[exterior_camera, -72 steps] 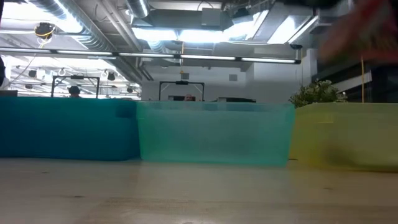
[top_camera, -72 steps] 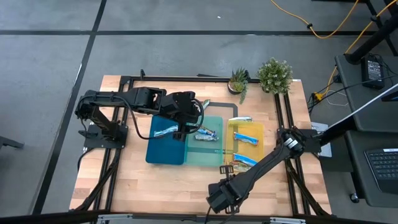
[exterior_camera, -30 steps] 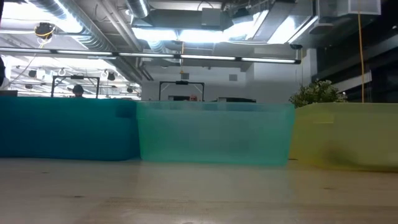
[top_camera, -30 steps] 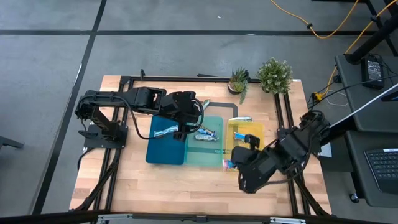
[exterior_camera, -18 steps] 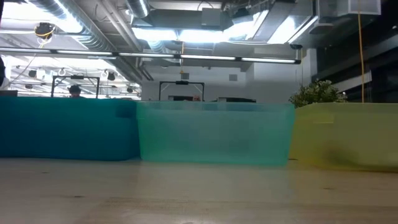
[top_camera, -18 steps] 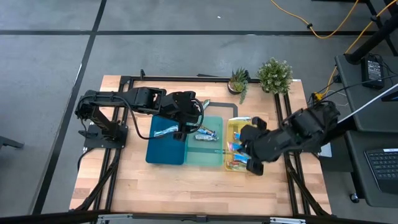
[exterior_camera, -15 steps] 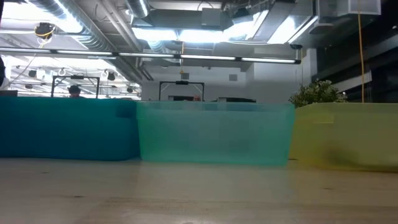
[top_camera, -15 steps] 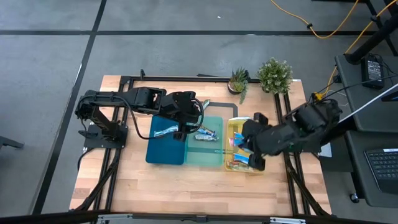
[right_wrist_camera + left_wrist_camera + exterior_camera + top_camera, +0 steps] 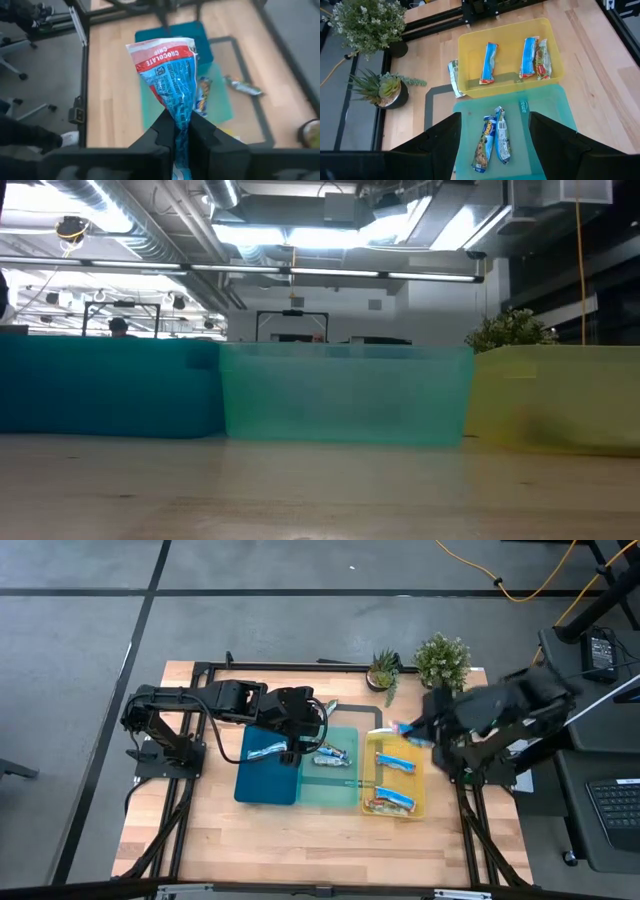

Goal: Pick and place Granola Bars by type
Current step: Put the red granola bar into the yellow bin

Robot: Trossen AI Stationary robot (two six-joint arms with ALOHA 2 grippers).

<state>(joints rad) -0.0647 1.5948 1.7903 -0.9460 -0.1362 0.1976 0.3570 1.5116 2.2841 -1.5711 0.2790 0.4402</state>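
Note:
Three trays sit side by side: dark-blue (image 9: 262,785), teal (image 9: 335,785) and yellow (image 9: 418,780). One blue bar (image 9: 266,751) lies in the dark-blue tray. Two bars (image 9: 492,137) lie in the teal tray. The yellow tray holds a blue bar (image 9: 488,62) and, at its near end, a blue and a brownish one (image 9: 535,59). A silvery bar (image 9: 453,77) lies on the table against the yellow tray's far end. My left gripper (image 9: 492,150) hangs open above the teal tray's bars. My right gripper (image 9: 181,127) is high over the yellow tray's far end (image 9: 425,730), shut on a blue, red-ended bar (image 9: 172,70). My right gripper pinches the blue bar between its two fingers (image 9: 162,132) by its plain blue end (image 9: 181,112). The bar runs on past the fingertips, lengthwise with them, red end (image 9: 162,52) free. It is lifted clear, above the table.
Two potted plants (image 9: 442,660) (image 9: 383,670) stand at the table's far edge, close to the right arm. A black outlined mat (image 9: 437,100) lies beyond the teal tray. In the low view the trays show only their walls (image 9: 345,395). Bare wood lies along the near side.
My right gripper, with the bar in its fingers, has swung from the yellow tray's near end over that tray toward the table's far right, and has risen. The left arm and the bars in the trays have kept still.

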